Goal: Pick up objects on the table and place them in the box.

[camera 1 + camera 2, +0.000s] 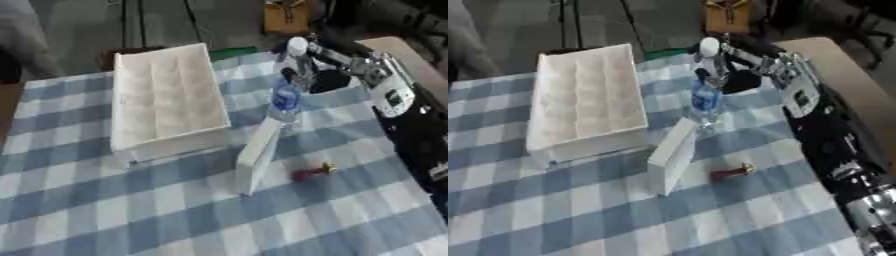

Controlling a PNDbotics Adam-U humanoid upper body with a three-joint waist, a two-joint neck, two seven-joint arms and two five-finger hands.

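Overhead, our right hand [302, 70] curls around the water bottle [284, 100], upright just beside the white box [166, 95], presumably lifting it boxward; left hand unseen.

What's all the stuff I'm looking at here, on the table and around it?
Tablecloth: one, blue and white checked, covering the table.
Box: one, white, open, far left of centre.
White slab: one, standing on edge beside the box; possibly its lid.
Bottle: one, clear with blue label, upright at the slab's far end.
Small red object: one, red with a yellowish tip, right of the slab.
Right hand: one, black and silver, reaching to the bottle's top; fingers unclear.
Left hand: not visible.
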